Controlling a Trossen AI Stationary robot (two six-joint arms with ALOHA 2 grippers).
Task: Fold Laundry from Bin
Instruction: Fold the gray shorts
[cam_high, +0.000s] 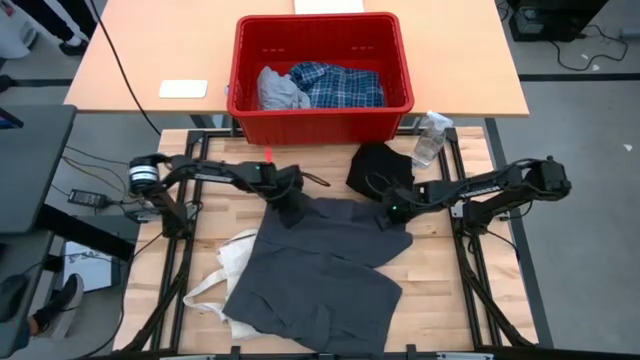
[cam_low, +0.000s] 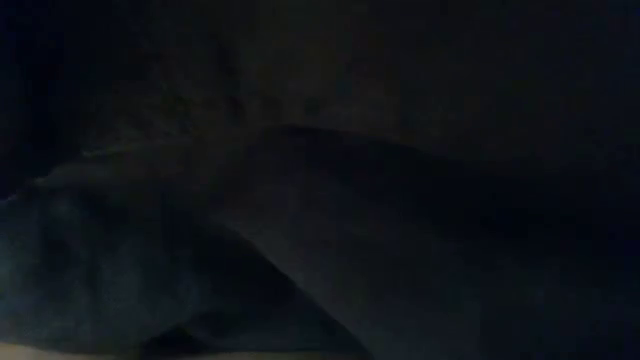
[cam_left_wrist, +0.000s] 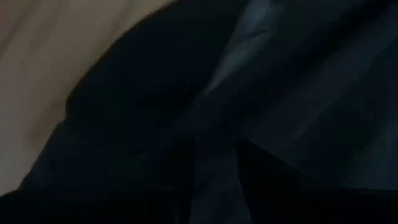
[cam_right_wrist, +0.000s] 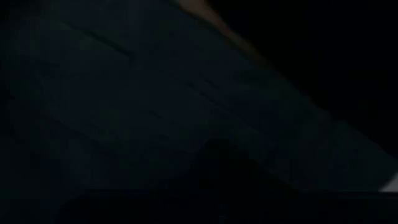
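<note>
On bench (cam_high: 450, 290), dark grey shorts (cam_high: 320, 270) spread flat over cream tote bag (cam_high: 232, 262). Left gripper (cam_high: 288, 207) at shorts' upper left corner, jaws part open. Right gripper (cam_high: 388, 214) at upper right corner, jaws closed, grip unclear. Black garment (cam_high: 378, 165) just beyond. Red bin (cam_high: 320, 110) holds plaid shirt (cam_high: 338, 84), light grey piece (cam_high: 278, 90).

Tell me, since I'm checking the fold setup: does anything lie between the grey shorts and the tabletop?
Yes. A cream tote bag lies partly under the dark grey shorts, at its left edge on the wooden table.
</note>
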